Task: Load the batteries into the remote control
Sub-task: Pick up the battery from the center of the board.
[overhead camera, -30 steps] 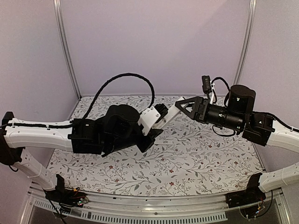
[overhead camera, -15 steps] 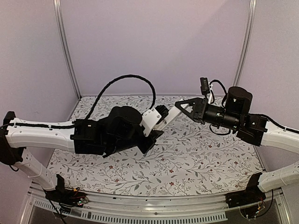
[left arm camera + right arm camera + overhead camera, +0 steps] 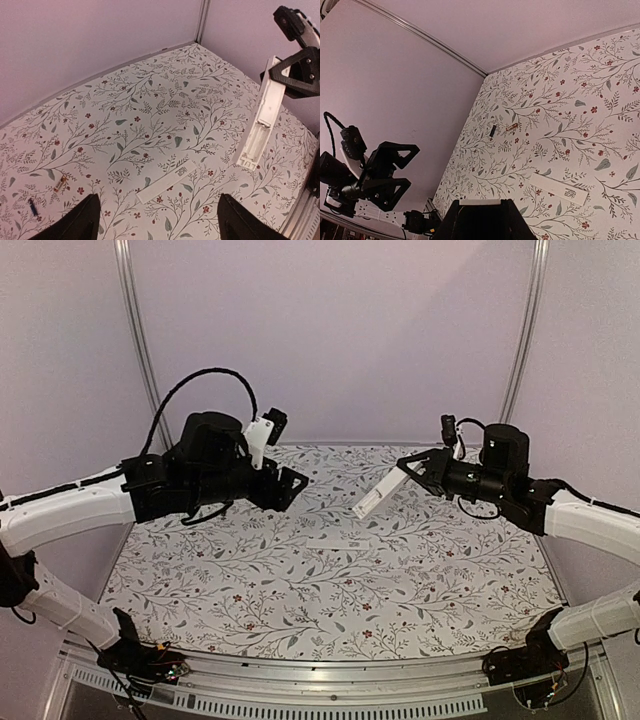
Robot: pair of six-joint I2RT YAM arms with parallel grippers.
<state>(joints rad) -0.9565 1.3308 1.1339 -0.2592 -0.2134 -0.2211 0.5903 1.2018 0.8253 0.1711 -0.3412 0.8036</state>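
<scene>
My right gripper (image 3: 408,469) is shut on one end of the white remote control (image 3: 377,493) and holds it in the air at a slant, its open battery bay (image 3: 254,145) facing the left wrist camera. In the right wrist view only the remote's end (image 3: 480,202) shows between the dark fingers (image 3: 451,220). My left gripper (image 3: 288,487) hangs open and empty at the back left, with its fingertips (image 3: 75,222) wide apart above the cloth. The two batteries lie side by side on the cloth, one brass (image 3: 60,184) (image 3: 511,128) and one blackish (image 3: 32,207) (image 3: 492,131).
A thin flat white cover piece (image 3: 167,181) (image 3: 561,189) with a small printed label lies on the floral cloth (image 3: 330,580) below the grippers. Lilac walls close the back and both sides, with metal posts (image 3: 140,340) at the corners.
The left gripper has opened, let go of the remote and swung back to the left. The right gripper has shut on the remote and holds it alone, slightly farther right.
</scene>
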